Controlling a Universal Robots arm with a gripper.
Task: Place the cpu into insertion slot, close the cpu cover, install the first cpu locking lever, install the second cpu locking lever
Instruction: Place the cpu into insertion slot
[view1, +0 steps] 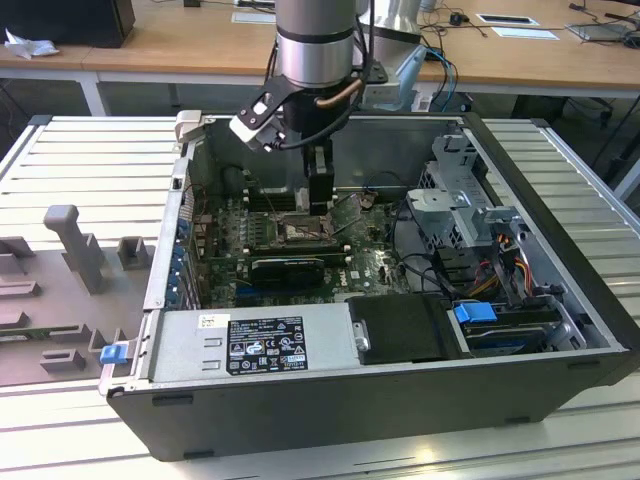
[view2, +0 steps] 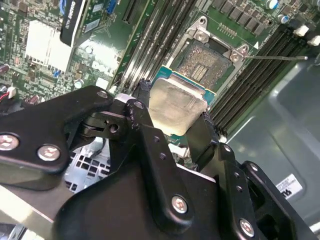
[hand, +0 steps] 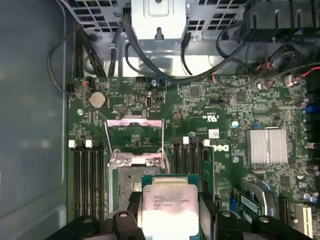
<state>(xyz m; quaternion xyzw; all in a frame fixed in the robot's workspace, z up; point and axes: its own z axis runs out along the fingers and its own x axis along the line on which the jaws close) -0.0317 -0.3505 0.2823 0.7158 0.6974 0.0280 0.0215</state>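
Note:
My gripper (view2: 172, 122) is shut on the cpu (view2: 175, 102), a flat silvery-beige square on a green edge, held between two black fingers (view2: 142, 117). In the first wrist view the cpu (hand: 167, 202) hangs above the motherboard, just beside the insertion slot (hand: 127, 187), whose dark square is partly hidden behind it. The cpu cover (hand: 134, 123), a silver frame with a cut-out centre, stands swung open on the far side of the slot. In the second wrist view the insertion slot (view2: 207, 62) lies bare, and a thin locking lever (view2: 275, 57) sticks out from its corner. In the exterior view the gripper (view1: 318, 195) reaches down into the case over the slot (view1: 298, 232).
Long black memory slots (hand: 87, 175) flank the socket on both sides. A finned silver heatsink (hand: 266, 146) and a card (view1: 288, 266) sit nearby. Cables (hand: 150, 65) and a drive cage (view1: 465, 205) crowd one end. The power supply (view1: 255, 343) and case walls (view1: 560, 220) hem in the board.

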